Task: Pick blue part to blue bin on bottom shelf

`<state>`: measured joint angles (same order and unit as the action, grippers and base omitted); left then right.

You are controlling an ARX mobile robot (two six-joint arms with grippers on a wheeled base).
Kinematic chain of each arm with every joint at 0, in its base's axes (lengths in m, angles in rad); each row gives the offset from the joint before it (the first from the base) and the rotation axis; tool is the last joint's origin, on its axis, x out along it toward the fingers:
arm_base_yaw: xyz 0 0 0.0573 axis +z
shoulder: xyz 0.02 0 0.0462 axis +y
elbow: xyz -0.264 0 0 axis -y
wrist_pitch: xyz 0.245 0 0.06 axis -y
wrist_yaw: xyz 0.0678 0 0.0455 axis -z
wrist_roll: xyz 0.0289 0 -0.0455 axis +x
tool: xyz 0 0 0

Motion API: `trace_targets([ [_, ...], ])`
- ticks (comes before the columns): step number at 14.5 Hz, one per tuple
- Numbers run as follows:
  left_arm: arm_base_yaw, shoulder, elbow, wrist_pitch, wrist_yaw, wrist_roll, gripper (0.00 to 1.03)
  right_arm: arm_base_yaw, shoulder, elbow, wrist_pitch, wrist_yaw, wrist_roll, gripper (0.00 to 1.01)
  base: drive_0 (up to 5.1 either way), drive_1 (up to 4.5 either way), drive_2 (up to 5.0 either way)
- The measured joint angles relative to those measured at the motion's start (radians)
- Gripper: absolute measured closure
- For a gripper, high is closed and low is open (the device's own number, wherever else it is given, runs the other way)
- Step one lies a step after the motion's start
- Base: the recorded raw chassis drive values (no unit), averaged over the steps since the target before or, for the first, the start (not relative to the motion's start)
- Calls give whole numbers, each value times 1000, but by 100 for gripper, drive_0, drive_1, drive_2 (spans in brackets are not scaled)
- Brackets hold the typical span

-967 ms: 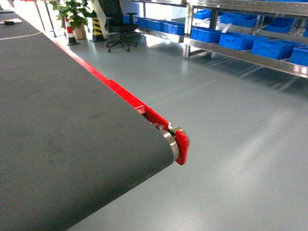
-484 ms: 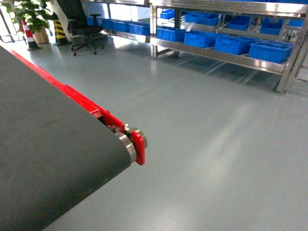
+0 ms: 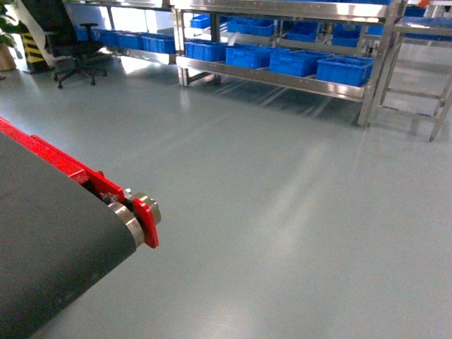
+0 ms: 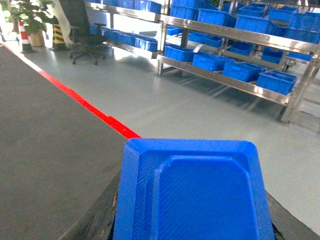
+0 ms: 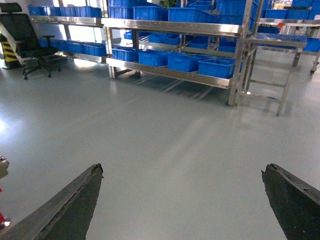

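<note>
Left gripper (image 4: 192, 220): closed on the blue part (image 4: 195, 195), above the belt (image 4: 45, 130) edge.
Right gripper (image 5: 182, 200): jaws wide, empty, over the floor (image 5: 165, 125).
Bottom shelf (image 3: 272, 79): far across the floor, carrying blue bins (image 3: 344, 70).

Warehouse or factory floor. Long stainless-steel racks (image 3: 282, 78) line the far side, low levels filled with rows of blue plastic bins (image 3: 296, 62); more of the same bins on upper levels in the wrist views. Smooth grey-green coated floor (image 3: 296, 212), shiny with light reflections. Dark conveyor belt with red side rail and metal end roller (image 3: 131, 222) at near left. Black swivel office chair (image 3: 67, 42) and a yellow-black striped post (image 3: 32, 49) by the far wall; potted green plant (image 4: 30, 15) next to a red-white cone.
</note>
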<state>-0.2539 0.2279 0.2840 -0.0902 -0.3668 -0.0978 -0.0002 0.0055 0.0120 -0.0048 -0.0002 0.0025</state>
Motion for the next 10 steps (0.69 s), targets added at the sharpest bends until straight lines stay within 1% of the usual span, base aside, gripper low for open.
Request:
trace_targets([
  [10, 0, 0, 0, 0, 0, 0, 60, 0, 0, 0, 0, 0, 0, 3, -151, -151, -151],
])
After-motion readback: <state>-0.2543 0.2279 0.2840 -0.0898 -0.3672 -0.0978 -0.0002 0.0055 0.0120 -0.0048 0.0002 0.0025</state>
